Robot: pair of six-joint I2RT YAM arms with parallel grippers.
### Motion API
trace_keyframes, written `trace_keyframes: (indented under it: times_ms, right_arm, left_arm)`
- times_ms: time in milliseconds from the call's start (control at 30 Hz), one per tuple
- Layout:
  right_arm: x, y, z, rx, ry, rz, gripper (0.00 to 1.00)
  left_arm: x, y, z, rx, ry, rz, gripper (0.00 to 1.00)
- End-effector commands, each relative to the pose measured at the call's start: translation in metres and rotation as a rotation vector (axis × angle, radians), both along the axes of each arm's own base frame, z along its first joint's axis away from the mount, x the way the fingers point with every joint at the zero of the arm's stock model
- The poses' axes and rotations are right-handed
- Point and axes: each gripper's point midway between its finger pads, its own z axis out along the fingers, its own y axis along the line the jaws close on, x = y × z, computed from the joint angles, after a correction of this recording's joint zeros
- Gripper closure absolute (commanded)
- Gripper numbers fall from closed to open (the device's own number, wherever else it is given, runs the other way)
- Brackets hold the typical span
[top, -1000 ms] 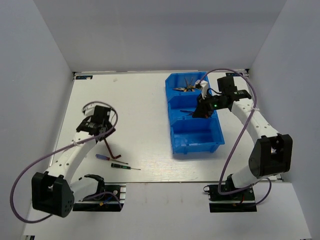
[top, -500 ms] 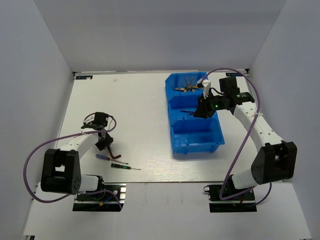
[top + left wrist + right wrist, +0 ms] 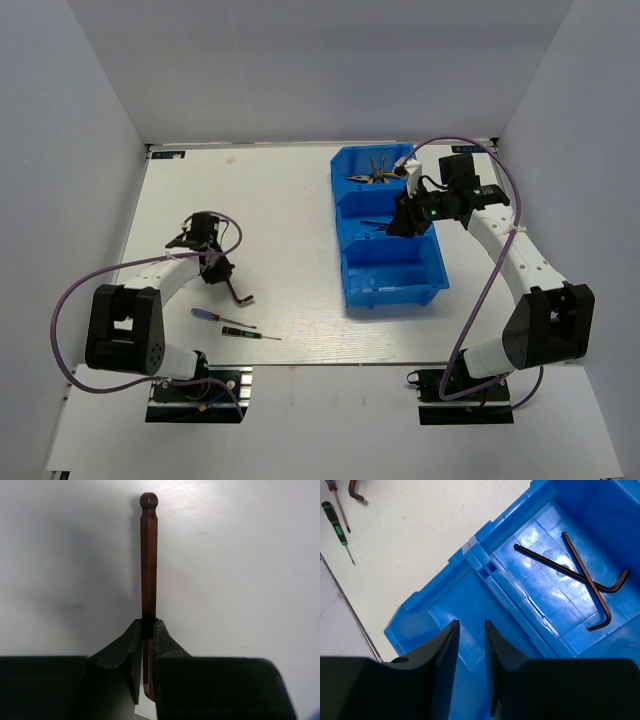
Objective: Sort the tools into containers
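Top view: since half a second ago the left gripper (image 3: 217,270) has drawn slightly away from its base. The hex key (image 3: 238,291) it carries now angles out toward the blue bin (image 3: 345,240). The right gripper (image 3: 405,222) has barely moved above the bin.

Left wrist: the fingers are pinched tight on the hex key (image 3: 148,555), ball end pointing away over the white table (image 3: 240,555).

Right wrist: the right gripper (image 3: 470,630) is slightly parted and empty above the bin (image 3: 479,555), and two hex keys (image 3: 585,573) lie crossed in the middle compartment (image 3: 540,535).

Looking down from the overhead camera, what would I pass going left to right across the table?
Blue-handled screwdriver → black-handled screwdriver → blue bin. The hex key in the left fingers overlaps the screwdrivers, so it's left out.
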Motion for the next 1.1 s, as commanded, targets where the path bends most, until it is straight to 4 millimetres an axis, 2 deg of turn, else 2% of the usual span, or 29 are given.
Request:
trace_keyframes:
  times_ms: [0,33,67,100,133,167,200,233,267,300,333,367,400,500,533,633,667,700,733,800,867,900,933,967,1067]
  right_arm:
    - [-0.004,-0.002,0.003,0.008,-0.012,0.008,0.64]
    - [-0.005,-0.003,0.002,0.000,-0.016,0.015,0.62]
    - [-0.004,-0.004,0.003,-0.003,-0.023,0.013,0.60]
    - [-0.003,-0.005,0.001,-0.008,-0.026,0.020,0.60]
    - [-0.005,-0.005,0.004,-0.009,-0.024,0.029,0.60]
    - [-0.007,-0.008,0.002,-0.022,-0.021,0.037,0.62]
    - [-0.006,-0.009,0.004,-0.023,-0.034,0.051,0.70]
    - [-0.007,-0.010,0.006,-0.026,-0.031,0.056,0.79]
    - [-0.007,-0.012,0.006,-0.029,-0.031,0.051,0.89]
    - [-0.006,-0.015,0.007,-0.033,-0.042,0.043,1.00]
    - [-0.003,-0.021,0.007,-0.047,-0.046,0.020,1.00]
    - [-0.002,-0.021,0.006,-0.046,-0.050,0.012,1.00]
    - [-0.001,-0.025,0.011,-0.047,-0.070,-0.006,1.00]
    - [0.004,-0.037,0.014,-0.059,-0.099,-0.062,1.00]
    - [0.006,-0.039,0.013,-0.068,-0.105,-0.073,1.00]
    - [0.007,-0.047,0.013,-0.072,-0.121,-0.100,1.00]
    - [0.008,-0.050,0.012,-0.077,-0.121,-0.108,1.00]
    - [0.008,-0.052,0.010,-0.076,-0.114,-0.117,1.00]
    - [0.008,-0.054,0.011,-0.076,-0.117,-0.119,1.00]
    - [0.007,-0.056,0.011,-0.069,-0.112,-0.126,1.00]
    - [0.008,-0.059,0.012,-0.063,-0.117,-0.137,1.00]
    - [0.006,-0.059,0.012,-0.063,-0.112,-0.136,1.00]
    - [0.006,-0.059,0.011,-0.060,-0.112,-0.137,1.00]
    - [0.005,-0.060,0.011,-0.060,-0.110,-0.138,0.82]
    - [0.000,-0.059,0.010,-0.049,-0.113,-0.113,0.56]
  left_arm:
    - [0.077,-0.056,0.068,-0.166,-0.303,-0.272,1.00]
    - [0.091,-0.085,0.095,-0.269,-0.392,-0.429,1.00]
    - [0.099,-0.103,0.110,-0.320,-0.444,-0.517,1.00]
    - [0.106,-0.123,0.111,-0.383,-0.459,-0.609,1.00]
    - [0.117,-0.153,0.143,-0.458,-0.566,-0.763,1.00]
    - [0.121,-0.166,0.150,-0.484,-0.583,-0.827,1.00]
    - [0.123,-0.181,0.157,-0.514,-0.605,-0.896,1.00]
    - [0.128,-0.203,0.179,-0.540,-0.663,-0.981,1.00]
    - [0.134,-0.213,0.175,-0.529,-0.670,-1.020,1.00]
    - [0.136,-0.224,0.179,-0.535,-0.691,-1.060,1.00]
    - [0.142,-0.241,0.197,-0.534,-0.743,-1.102,1.00]
    - [0.144,-0.249,0.200,-0.534,-0.763,-1.134,1.00]
    - [0.150,-0.259,0.190,-0.543,-0.749,-1.144,1.00]
    - [0.161,-0.293,0.212,-0.564,-0.824,-1.214,1.00]
    - [0.163,-0.303,0.200,-0.584,-0.806,-1.235,1.00]
    - [0.163,-0.337,0.210,-0.614,-0.851,-1.298,1.00]
    - [0.165,-0.346,0.197,-0.629,-0.827,-1.311,1.00]
    - [0.164,-0.360,0.207,-0.635,-0.855,-1.338,1.00]
    - [0.164,-0.369,0.207,-0.643,-0.863,-1.368,0.99]
    - [0.167,-0.388,0.196,-0.661,-0.826,-1.400,0.99]
    - [0.172,-0.398,0.186,-0.667,-0.792,-1.420,0.93]
    - [0.176,-0.403,0.199,-0.677,-0.811,-1.438,0.91]
    - [0.175,-0.410,0.176,-0.685,-0.745,-1.441,0.88]
    - [0.173,-0.415,0.174,-0.686,-0.734,-1.453,0.77]
    - [0.174,-0.409,0.184,-0.640,-0.748,-1.433,0.49]
